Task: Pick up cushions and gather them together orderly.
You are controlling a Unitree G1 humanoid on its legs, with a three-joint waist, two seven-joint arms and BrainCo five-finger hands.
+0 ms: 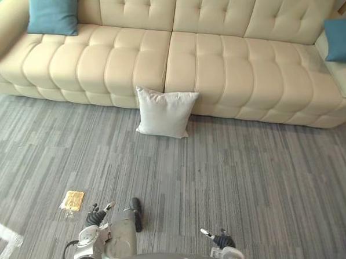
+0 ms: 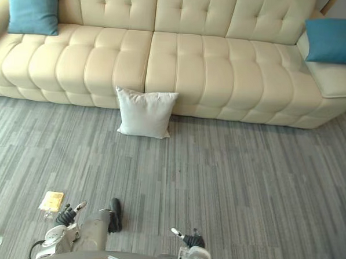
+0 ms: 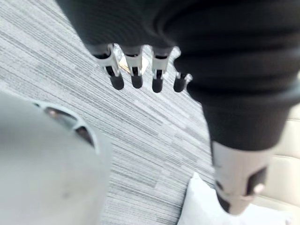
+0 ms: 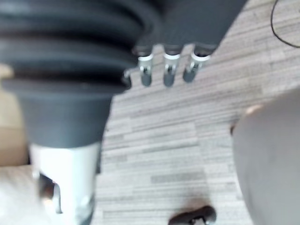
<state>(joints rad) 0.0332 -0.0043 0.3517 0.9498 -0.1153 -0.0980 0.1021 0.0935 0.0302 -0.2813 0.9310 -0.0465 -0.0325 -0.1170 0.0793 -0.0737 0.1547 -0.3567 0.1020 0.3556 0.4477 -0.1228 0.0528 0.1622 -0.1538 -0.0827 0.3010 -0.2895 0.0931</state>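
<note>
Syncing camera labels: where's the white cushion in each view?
Left eye view: white cushion centre, upright on the floor against the sofa front.
Right eye view: left of centre, same pose.
Left wrist view: its corner at the bottom edge.
Right wrist view: cannot make it out.
Shared landmark: the cream sofa.

Silver dark-tipped fingers (image 3: 136, 77), seemingly ribbed cover (image 3: 234, 61)
</note>
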